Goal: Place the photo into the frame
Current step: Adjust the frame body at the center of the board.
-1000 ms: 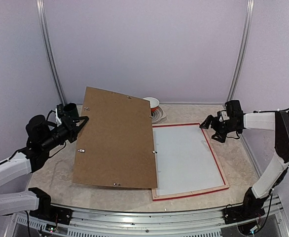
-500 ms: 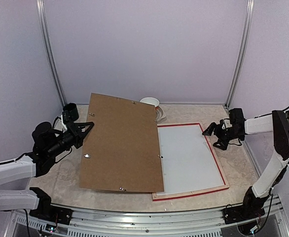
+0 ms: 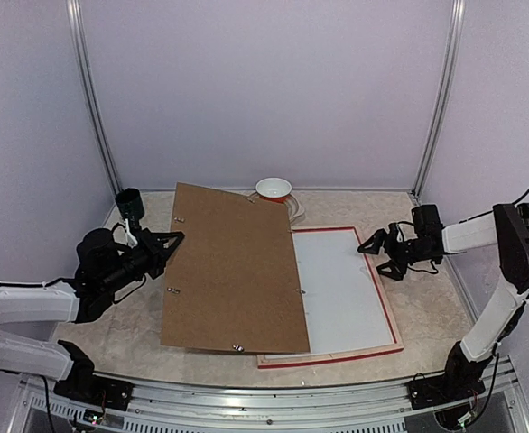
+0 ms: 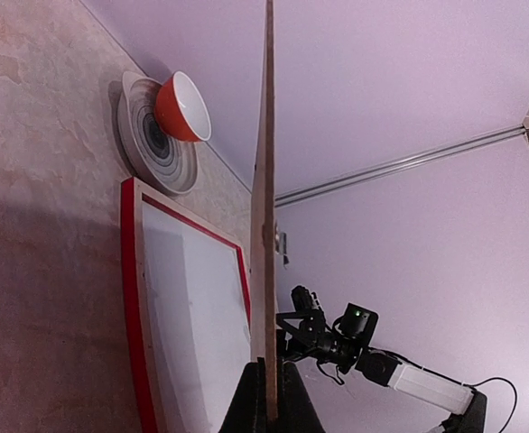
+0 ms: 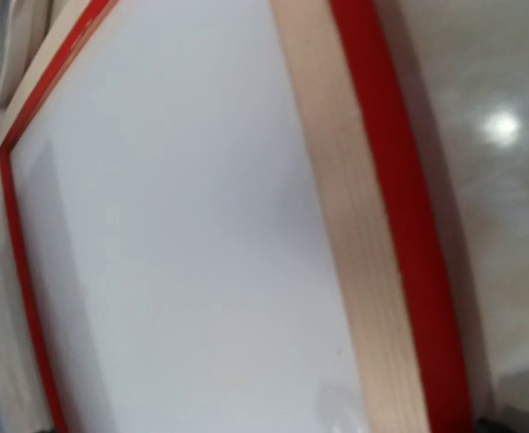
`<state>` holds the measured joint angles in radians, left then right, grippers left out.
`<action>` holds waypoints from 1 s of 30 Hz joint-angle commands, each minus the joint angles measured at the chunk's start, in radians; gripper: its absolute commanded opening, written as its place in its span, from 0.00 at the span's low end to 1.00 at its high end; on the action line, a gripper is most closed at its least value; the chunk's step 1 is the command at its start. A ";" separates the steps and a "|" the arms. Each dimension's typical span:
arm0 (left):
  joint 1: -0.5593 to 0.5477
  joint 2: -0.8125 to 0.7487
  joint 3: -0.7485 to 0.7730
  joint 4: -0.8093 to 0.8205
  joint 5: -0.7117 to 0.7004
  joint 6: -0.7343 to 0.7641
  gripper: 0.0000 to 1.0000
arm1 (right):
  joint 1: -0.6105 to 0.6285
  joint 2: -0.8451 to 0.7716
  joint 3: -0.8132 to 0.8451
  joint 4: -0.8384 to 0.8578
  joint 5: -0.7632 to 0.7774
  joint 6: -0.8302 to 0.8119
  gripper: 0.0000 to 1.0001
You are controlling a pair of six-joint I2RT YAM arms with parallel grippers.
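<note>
The frame lies flat on the table right of centre, back side up, with red rim and pale wood edges. A plain white surface fills it. The photo's printed side shows in no view. My left gripper is shut on the left edge of a brown backing board, held tilted over the frame's left part. The left wrist view shows the board edge-on between my fingers, with the frame's red rim below. My right gripper stands open at the frame's right edge.
An orange bowl rests on a striped plate at the back, also seen from the left wrist as bowl and plate. A dark cup stands at the back left. Metal posts rise along the walls.
My left gripper has carried the board right and nearer, lower over the frame. My right gripper came left to the frame's right edge, and the frame slid slightly left.
</note>
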<state>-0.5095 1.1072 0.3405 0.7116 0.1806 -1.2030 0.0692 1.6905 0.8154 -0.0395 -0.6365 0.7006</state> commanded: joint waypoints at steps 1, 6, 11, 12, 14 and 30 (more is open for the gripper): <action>-0.022 0.037 0.007 0.140 -0.020 -0.034 0.00 | 0.040 -0.024 -0.015 0.036 -0.065 0.014 0.99; -0.042 0.104 0.011 0.176 -0.021 -0.035 0.00 | 0.073 -0.040 -0.025 0.036 -0.060 0.030 0.99; -0.060 0.173 0.007 0.228 -0.020 -0.053 0.00 | 0.128 -0.037 -0.034 0.074 -0.062 0.045 0.99; -0.066 0.187 0.006 0.237 -0.025 -0.057 0.00 | 0.139 -0.038 -0.034 0.080 -0.062 0.048 0.99; -0.075 0.202 0.006 0.244 -0.032 -0.062 0.00 | 0.163 -0.041 -0.032 0.087 -0.059 0.052 0.99; -0.117 0.405 -0.019 0.449 -0.078 -0.102 0.00 | 0.276 -0.055 -0.010 0.107 -0.054 0.085 0.99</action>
<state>-0.6163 1.4624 0.3206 0.9844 0.1192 -1.2789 0.3206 1.6585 0.7879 0.0669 -0.6792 0.7837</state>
